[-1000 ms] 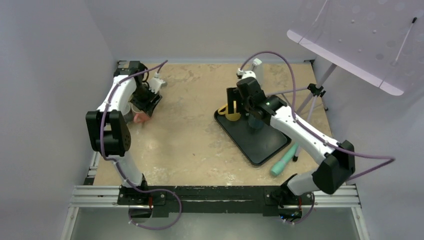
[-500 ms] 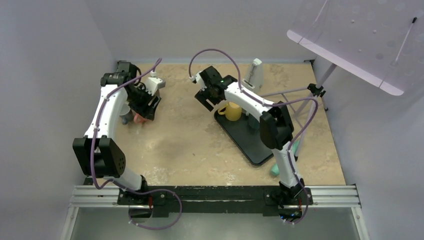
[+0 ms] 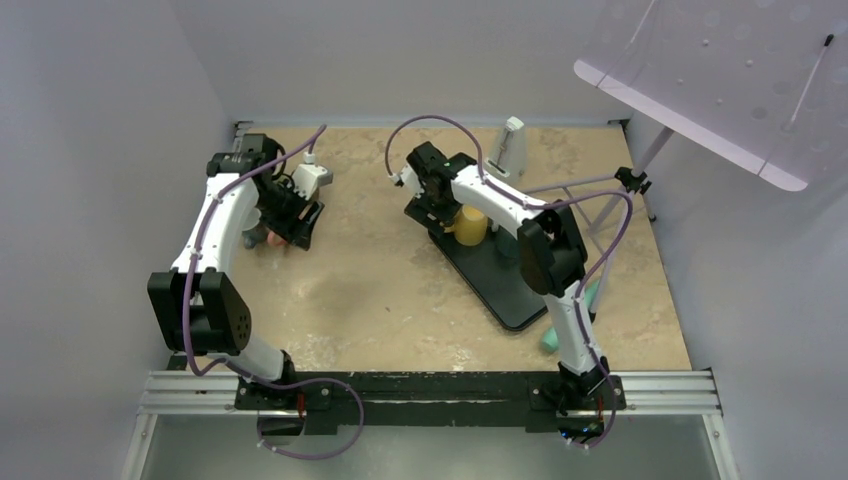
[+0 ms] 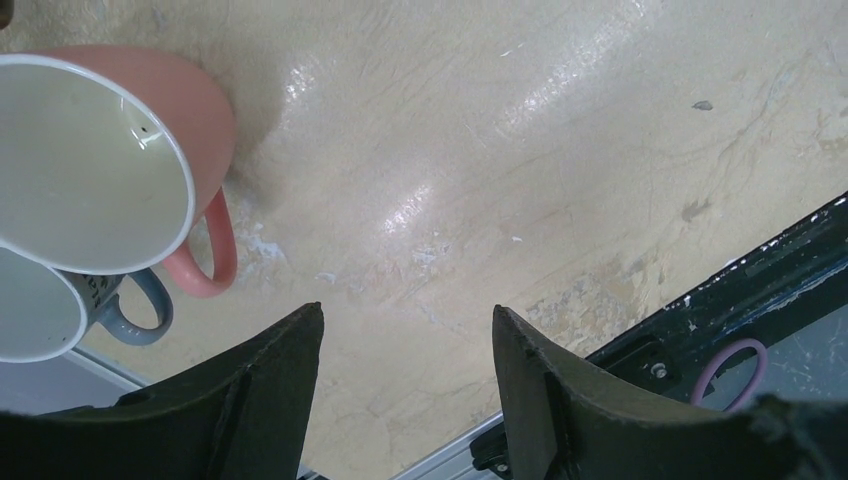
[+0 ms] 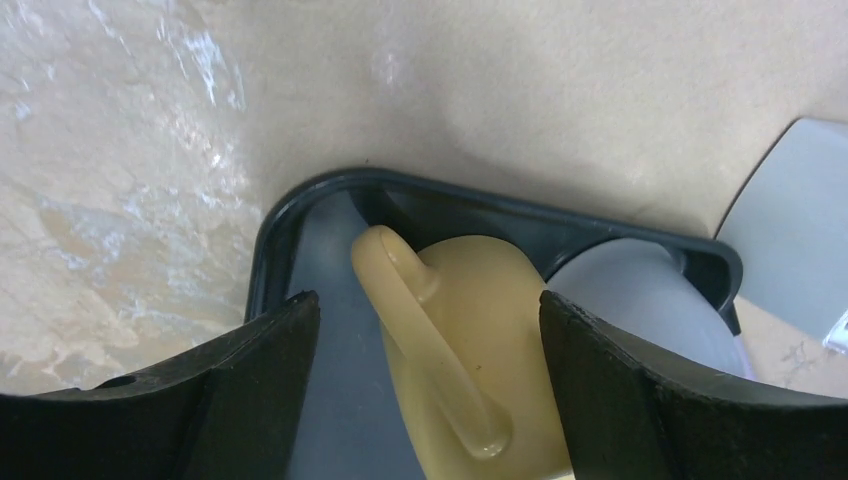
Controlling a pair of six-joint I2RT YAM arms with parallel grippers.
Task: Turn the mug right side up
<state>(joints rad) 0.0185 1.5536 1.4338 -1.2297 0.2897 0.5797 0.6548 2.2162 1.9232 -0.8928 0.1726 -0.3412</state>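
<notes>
At the far left of the worktop (image 3: 380, 290), a pink mug (image 4: 100, 150) and a blue-grey mug (image 4: 60, 305) are seen close together. Both show pale insides to the left wrist camera, so neither is judged to need turning. The left pincer (image 4: 405, 330) is held just beside them, its fingers apart with only bare worktop between them. Toward the right, a black tray (image 5: 450, 205) is set on the worktop, and the yellow mug (image 5: 480, 330) is found in its far-left corner. No opening can be seen on this mug, so it is taken to be the 1 standing mouth-down. A pale grey cup (image 5: 640, 300) is placed just beside it on the right. The right pincer (image 5: 428, 305) is poised above the yellow mug with its 2 fingers spread wide and clamped on nothing. The mug body is framed between them, somewhat nearer the right finger. The handle is turned toward the pincer, and its long axis runs from upper left to lower right across the gap. A grasp is therefore judged to depend on the fingers being lowered either side of the body, clear of the handle and the grey cup. The right arm is plainly the nearer; the left is well apart from the tray.
</notes>
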